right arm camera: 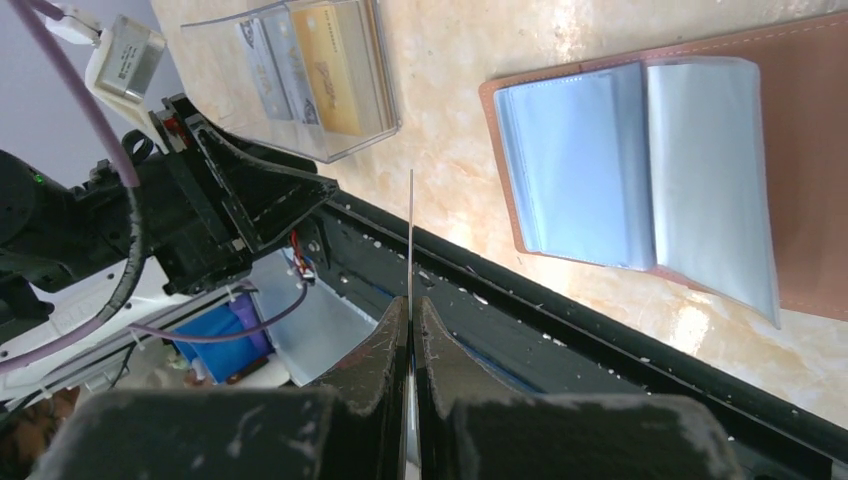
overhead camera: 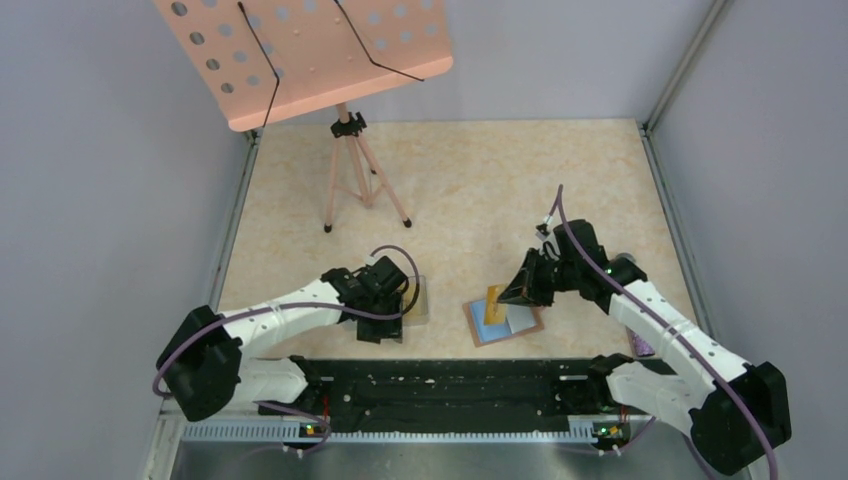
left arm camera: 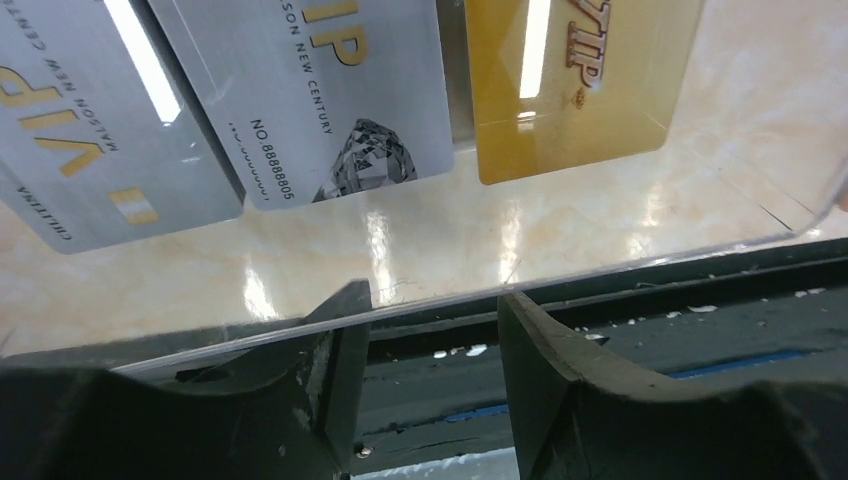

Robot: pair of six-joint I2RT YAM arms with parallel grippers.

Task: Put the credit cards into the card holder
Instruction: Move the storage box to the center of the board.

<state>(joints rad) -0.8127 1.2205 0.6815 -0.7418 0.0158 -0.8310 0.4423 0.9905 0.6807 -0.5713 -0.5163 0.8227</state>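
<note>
The card holder (overhead camera: 520,322) (right arm camera: 640,170) lies open on the table, brown outside with bluish clear sleeves. Just above its left part, my right gripper (overhead camera: 517,291) (right arm camera: 411,305) is shut on a yellow credit card (overhead camera: 493,303) held upright, which the right wrist view shows edge-on as a thin line (right arm camera: 411,240). More credit cards, two silver-grey (left arm camera: 340,90) and one gold (left arm camera: 575,90), lie in a clear plastic box (overhead camera: 418,300) (right arm camera: 300,80). My left gripper (overhead camera: 383,318) (left arm camera: 432,305) is at the box's near rim, jaws apart, with only that rim crossing the fingertips (left arm camera: 345,320).
A pink perforated music stand (overhead camera: 310,55) on a tripod (overhead camera: 352,175) stands at the back left. A black rail (overhead camera: 450,380) runs along the table's near edge between the arm bases. Grey walls close in both sides.
</note>
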